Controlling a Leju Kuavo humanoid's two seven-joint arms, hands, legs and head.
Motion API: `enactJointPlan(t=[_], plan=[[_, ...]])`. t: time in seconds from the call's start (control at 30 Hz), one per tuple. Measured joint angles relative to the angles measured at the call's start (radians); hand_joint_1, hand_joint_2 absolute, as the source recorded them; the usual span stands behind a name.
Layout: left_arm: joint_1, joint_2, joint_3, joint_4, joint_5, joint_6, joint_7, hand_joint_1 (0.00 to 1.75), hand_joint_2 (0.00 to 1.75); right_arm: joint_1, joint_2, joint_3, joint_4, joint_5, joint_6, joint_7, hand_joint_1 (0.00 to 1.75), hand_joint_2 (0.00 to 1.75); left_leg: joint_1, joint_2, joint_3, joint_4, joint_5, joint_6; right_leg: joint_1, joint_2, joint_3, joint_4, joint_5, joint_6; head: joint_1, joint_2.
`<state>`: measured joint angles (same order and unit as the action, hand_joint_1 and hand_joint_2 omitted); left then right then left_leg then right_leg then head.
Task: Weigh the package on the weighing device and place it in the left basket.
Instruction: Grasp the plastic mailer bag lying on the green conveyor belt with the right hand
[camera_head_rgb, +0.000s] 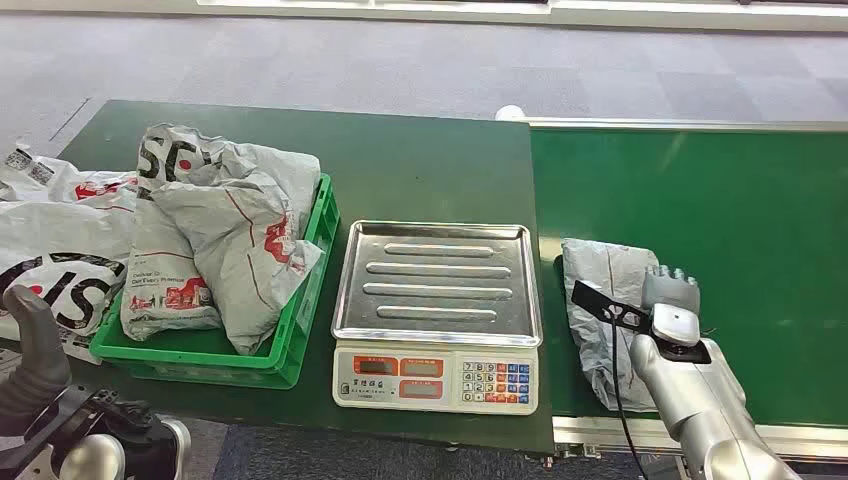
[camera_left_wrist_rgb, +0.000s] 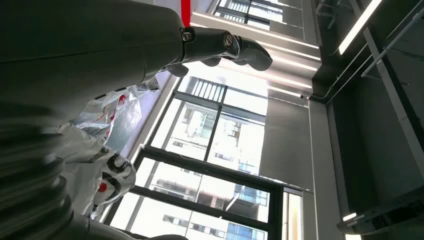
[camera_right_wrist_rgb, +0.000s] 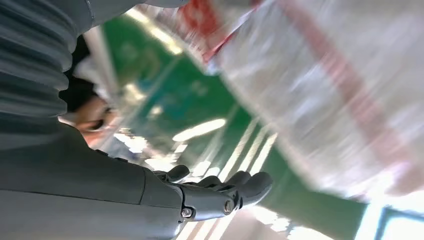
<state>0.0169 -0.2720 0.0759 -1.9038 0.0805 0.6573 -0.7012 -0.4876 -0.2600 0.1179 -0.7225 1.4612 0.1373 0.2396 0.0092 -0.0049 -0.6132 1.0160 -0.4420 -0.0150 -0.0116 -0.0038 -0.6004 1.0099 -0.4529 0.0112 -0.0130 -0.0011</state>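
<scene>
A grey plastic package lies on the green conveyor belt, just right of the scale; it appears close and blurred in the right wrist view. My right hand hovers at the package's right edge, fingers stretched out and holding nothing. The scale stands mid-table with a bare steel tray. The green basket sits left of the scale and holds grey packages. My left hand points upward at the table's front left corner, its fingers extended and empty.
More grey packages are piled on the table left of the basket and show in the left wrist view. The green conveyor belt stretches right, with a metal rail along its far edge. A black cable runs along my right wrist.
</scene>
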Motion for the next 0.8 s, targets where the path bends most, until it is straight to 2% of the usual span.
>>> enactJointPlan(t=[0.4,0.47,0.67,0.8], plan=[[-0.003,0.0,-0.001,0.017,0.0,-0.001,0.0,0.0,1.75,-0.024,-0.017,0.03,0.043,-0.06,0.018,0.001,0.0,1.75,0.0,0.0,0.0,0.0,0.0,0.0,0.0,0.0,0.0,0.0,0.0,0.0,0.0,0.0],[-0.005,0.0,-0.002,0.023,-0.001,-0.002,0.0,0.0,1.75,-0.019,-0.026,0.033,0.046,-0.094,0.043,-0.036,0.0,1.75,0.0,0.0,0.001,0.0,0.0,0.0,0.0,0.0,0.0,0.0,0.0,0.0,0.0,0.0],[-0.014,0.0,-0.005,0.051,-0.001,-0.002,0.0,0.0,1.75,0.005,-0.067,0.055,0.045,-0.211,0.125,-0.217,0.0,1.75,0.0,0.0,0.001,0.001,0.0,0.0,0.0,0.001,0.0,0.0,0.0,0.0,0.0,0.0],[-0.036,0.002,-0.007,0.072,0.006,-0.008,0.0,0.0,1.75,0.017,-0.107,0.115,0.011,-0.316,0.223,-0.32,0.0,1.75,0.0,0.001,0.002,0.001,0.0,0.0,0.001,0.001,0.001,0.0,0.0,0.0,0.0,0.0]])
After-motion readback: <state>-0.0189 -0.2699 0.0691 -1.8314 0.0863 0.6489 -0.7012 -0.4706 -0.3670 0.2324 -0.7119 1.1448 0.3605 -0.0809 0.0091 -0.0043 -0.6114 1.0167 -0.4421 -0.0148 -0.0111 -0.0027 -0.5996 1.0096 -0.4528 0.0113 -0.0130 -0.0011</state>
